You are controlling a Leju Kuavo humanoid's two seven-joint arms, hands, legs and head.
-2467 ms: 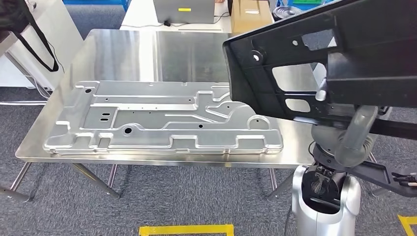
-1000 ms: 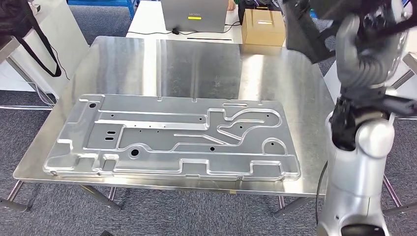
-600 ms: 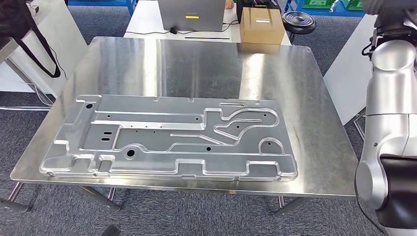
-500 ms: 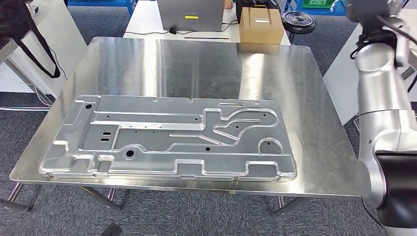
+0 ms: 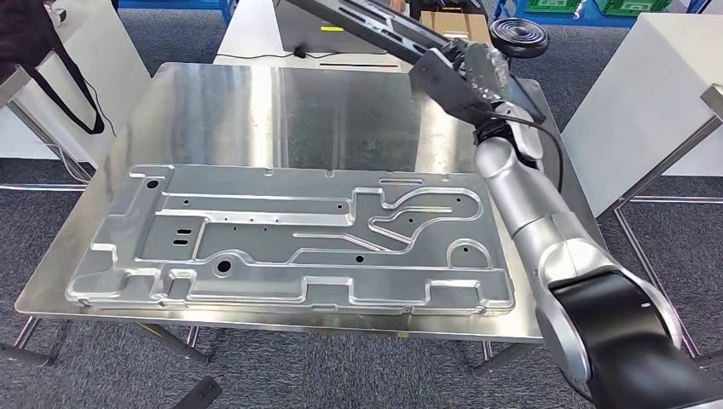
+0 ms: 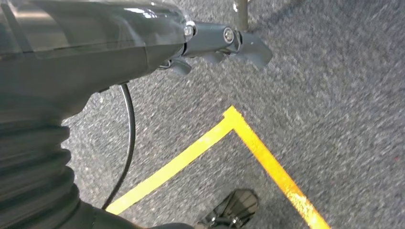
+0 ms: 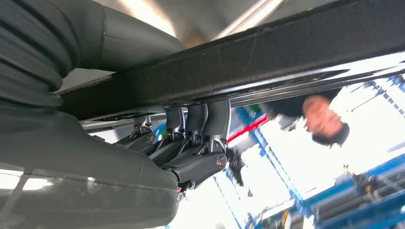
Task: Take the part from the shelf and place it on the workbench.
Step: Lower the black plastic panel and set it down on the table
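Note:
A long black part (image 5: 375, 25) hangs in the air over the far right of the steel workbench (image 5: 341, 111), running up and left past the picture's top edge. My right hand (image 5: 477, 72) grips its near end, arm stretched forward over the bench's right side. In the right wrist view the black part (image 7: 267, 52) crosses the picture as a dark bar with my right hand's fingers (image 7: 200, 124) wrapped around it. My left hand (image 6: 224, 40) hangs over the carpet, fingers apart and holding nothing.
A large silver stamped plate (image 5: 290, 239) covers the near half of the bench. Behind the bench are a laptop (image 5: 328, 21), a cardboard box (image 5: 443, 17) and a black stool (image 5: 520, 34). A white table (image 5: 648, 77) stands at the right. Yellow tape (image 6: 258, 148) marks the floor.
My right arm has swung from upright at the right edge to reaching forward over the bench's far right, bringing the black part back into view. The silver plate lies where it was.

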